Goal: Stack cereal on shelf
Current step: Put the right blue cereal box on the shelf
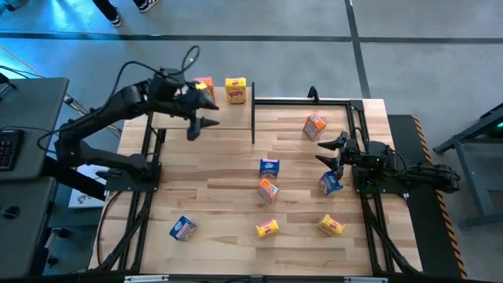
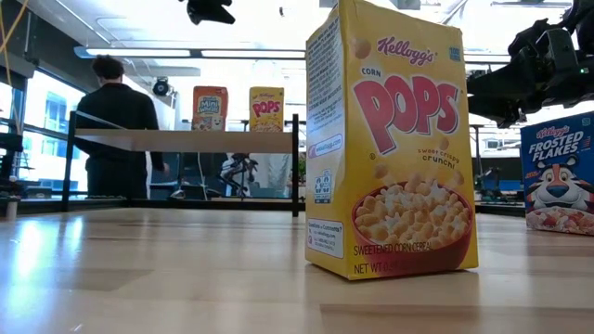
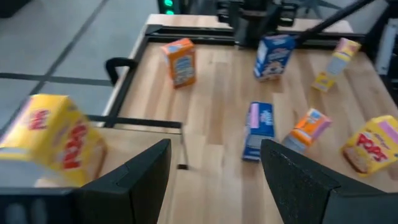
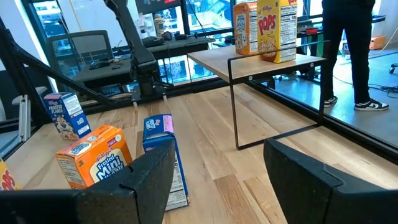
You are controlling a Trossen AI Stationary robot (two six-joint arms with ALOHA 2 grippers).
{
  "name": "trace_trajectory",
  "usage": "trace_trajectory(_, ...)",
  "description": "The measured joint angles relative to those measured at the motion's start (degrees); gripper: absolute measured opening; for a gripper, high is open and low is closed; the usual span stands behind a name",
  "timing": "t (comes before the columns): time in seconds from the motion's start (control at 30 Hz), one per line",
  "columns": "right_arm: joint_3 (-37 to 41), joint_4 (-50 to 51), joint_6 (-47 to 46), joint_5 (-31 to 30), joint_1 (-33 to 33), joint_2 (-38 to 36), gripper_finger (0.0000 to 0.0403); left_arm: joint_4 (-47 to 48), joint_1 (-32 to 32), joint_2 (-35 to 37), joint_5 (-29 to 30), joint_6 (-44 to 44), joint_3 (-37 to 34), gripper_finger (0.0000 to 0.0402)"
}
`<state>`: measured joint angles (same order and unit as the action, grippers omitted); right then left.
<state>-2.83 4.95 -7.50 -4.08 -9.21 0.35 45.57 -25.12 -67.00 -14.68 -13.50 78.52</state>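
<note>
1. nearest the low camera, a yellow cardboard cereal box (image 2: 390, 139) stands upright on the planked wooden table (image 1: 236, 196), its printed front glossy and rectangular.
2. two more boxes, one orange-red (image 1: 204, 85) and one yellow (image 1: 236, 90), stand side by side on the shelf (image 1: 228, 114), a flat light-wood board on thin black metal posts at the table's far left corner.
3. other small boxes lie scattered over the tabletop: blue ones (image 1: 269, 167), orange-red ones (image 1: 314, 126) and yellow ones (image 1: 267, 229).
4. left gripper (image 1: 200, 124) hangs above the shelf on a bent dark arm, fingers parted and empty, touching nothing.
5. right gripper (image 1: 332, 151) reaches in from the table's right edge, held low, jaws apart and empty, just beside a blue box (image 1: 330, 183).
6. a person (image 2: 113, 121) in dark clothes stands beyond the shelf.
</note>
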Motion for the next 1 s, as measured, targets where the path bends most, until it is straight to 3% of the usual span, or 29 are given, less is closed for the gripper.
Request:
trace_trajectory(0.6,-0.01,0.0,0.0,0.0,0.0,0.01,0.0238,-5.81,15.23,-10.15,0.14,-1.68,-0.29,0.0239)
trace_trajectory(1.0,-0.02,-0.02,-0.01,-0.02,-0.07,0.01,0.0238,-13.77,22.67,-9.86,0.12,2.77,-11.96,0.0239)
